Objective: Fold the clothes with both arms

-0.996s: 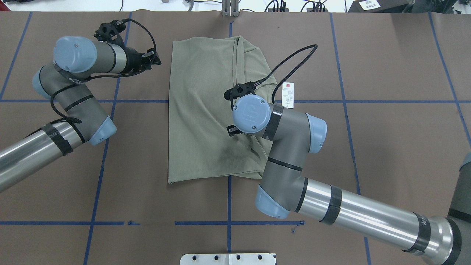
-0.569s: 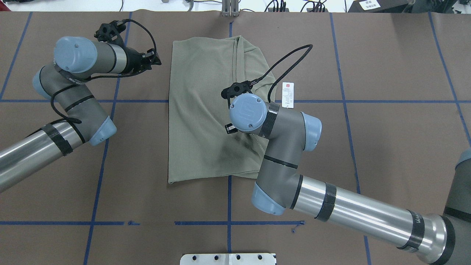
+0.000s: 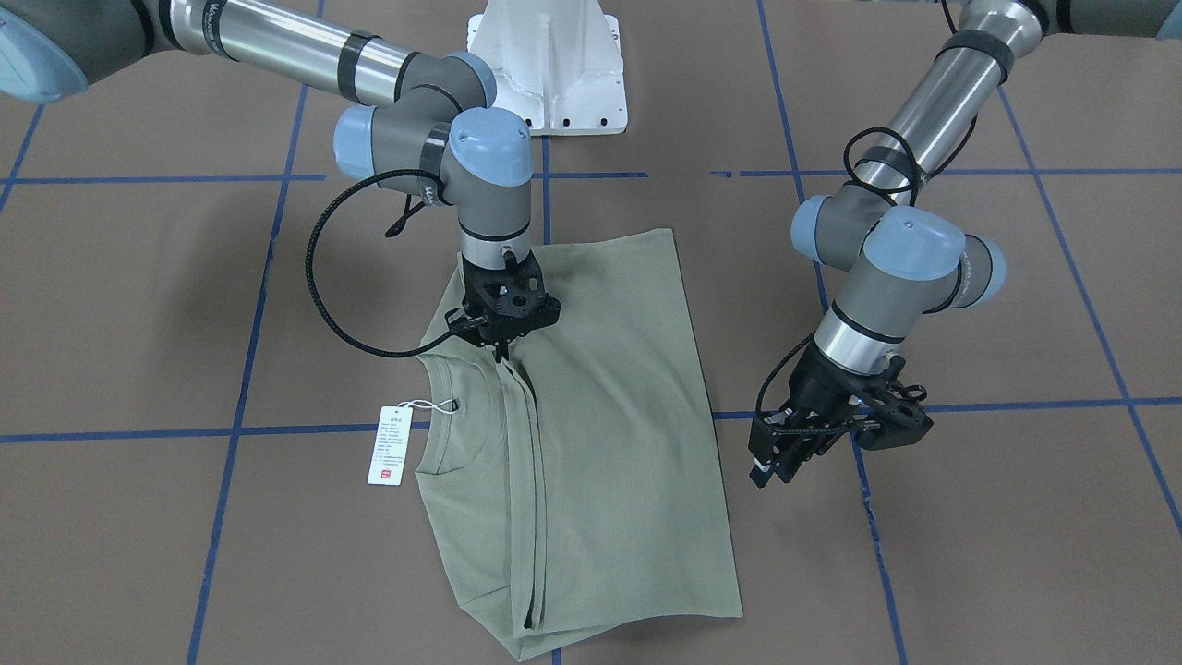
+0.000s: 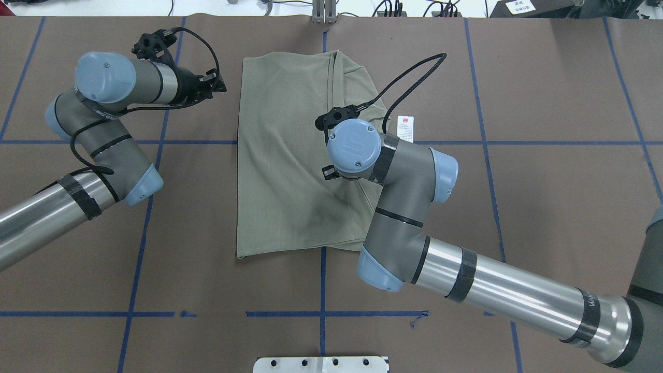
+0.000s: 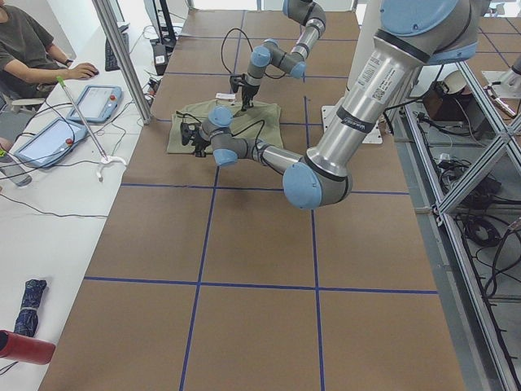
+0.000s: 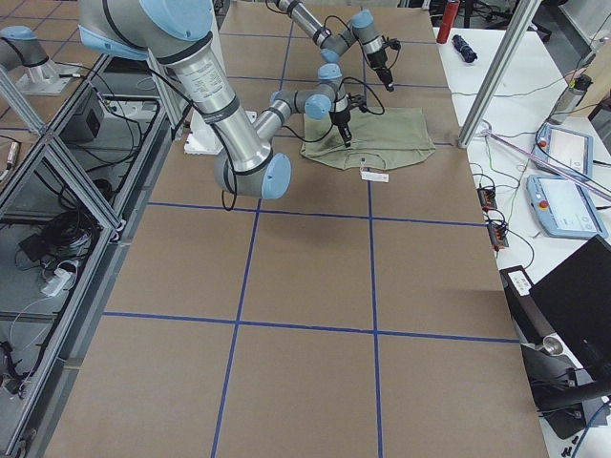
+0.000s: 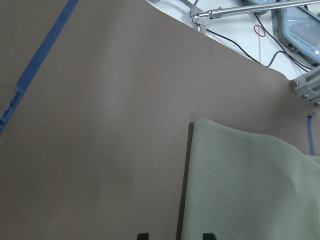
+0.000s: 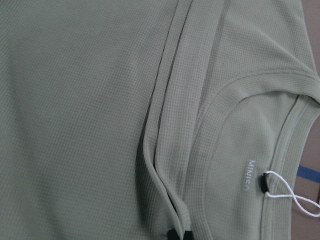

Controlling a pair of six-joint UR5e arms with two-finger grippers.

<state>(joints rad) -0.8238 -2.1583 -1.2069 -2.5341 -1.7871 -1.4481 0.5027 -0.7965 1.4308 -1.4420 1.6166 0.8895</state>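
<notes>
- A robotics laboratory is indicated; a left arm (image 4: pixel 111 155) and a right arm (image 4: pixel 497 290), both of grey metal with light blue joint caps and black cabling, are mounted at a white pedestal (image 3: pixel 545 65)
- The counter (image 4: pixel 544 207) is covered in brown paper and is divided into large squares by blue tape lines (image 4: pixel 518 142)
- Aluminium framing (image 5: pixel 122 57) is set up along the counter's edges; loose cables (image 5: pixel 480 232) are left on the floor behind the robot
- A white side desk (image 5: pixel 49 195) is laid with control tablets (image 5: pixel 94 102) and wires; a person (image 5: pixel 24 41) is seated there
</notes>
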